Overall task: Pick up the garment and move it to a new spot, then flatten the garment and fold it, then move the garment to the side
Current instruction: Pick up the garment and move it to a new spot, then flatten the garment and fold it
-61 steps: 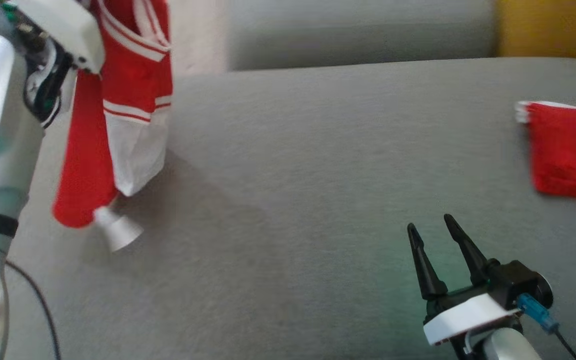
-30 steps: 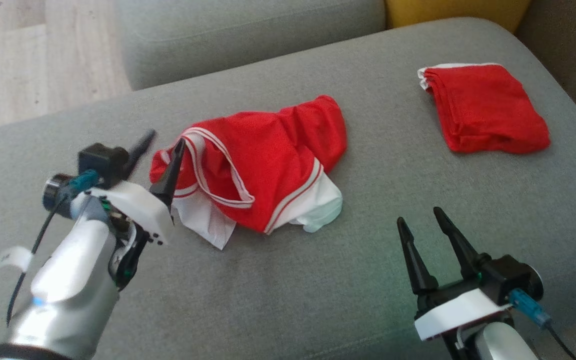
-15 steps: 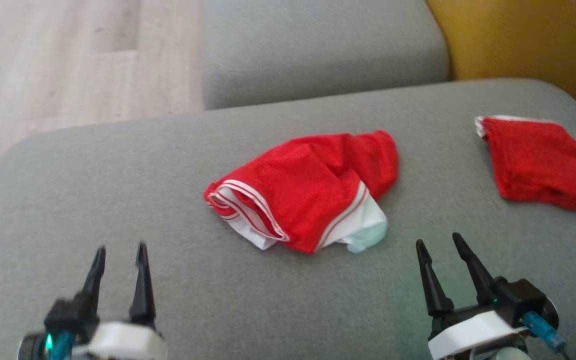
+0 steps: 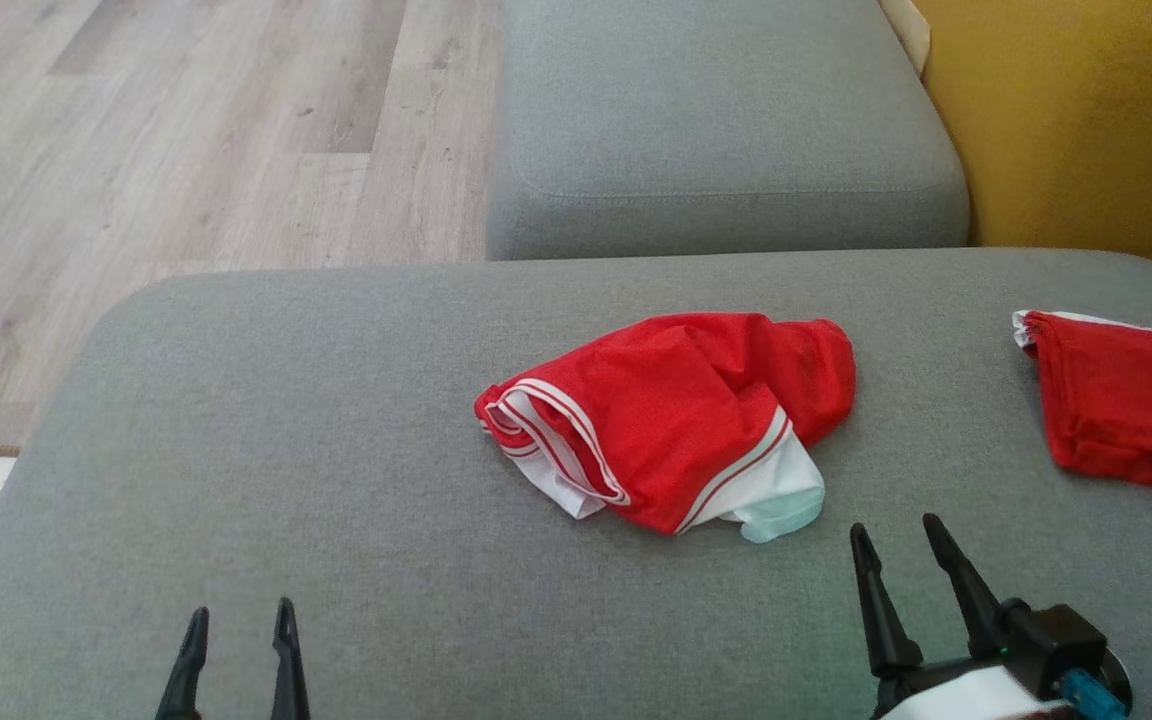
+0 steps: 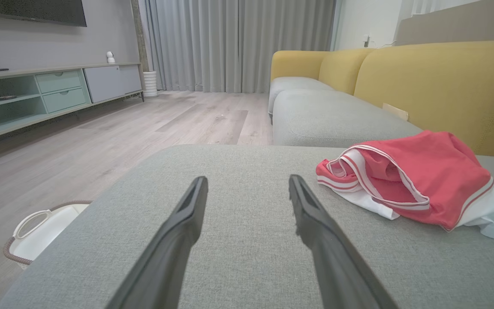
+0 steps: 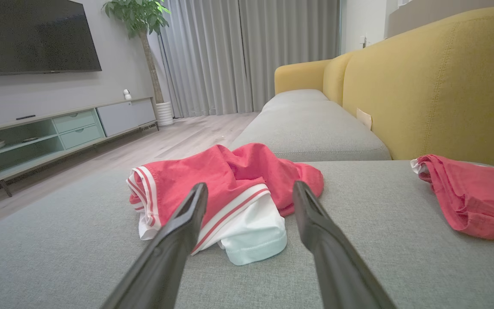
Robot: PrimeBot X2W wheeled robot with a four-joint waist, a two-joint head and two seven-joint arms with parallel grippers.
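Lets go of the garment [image 4: 666, 420], hanging high from the left gripper [image 4: 241, 608] two seconds ago, and leaves it in a crumpled heap mid seat cushion [image 4: 336, 450], waistband to the left. Pulls that gripper off the waistband edge, where it sat a second ago, back to the lower left of the head view, fingers spread and empty. Tips the head camera as well, bringing more wooden floor [image 4: 186, 130] into view.
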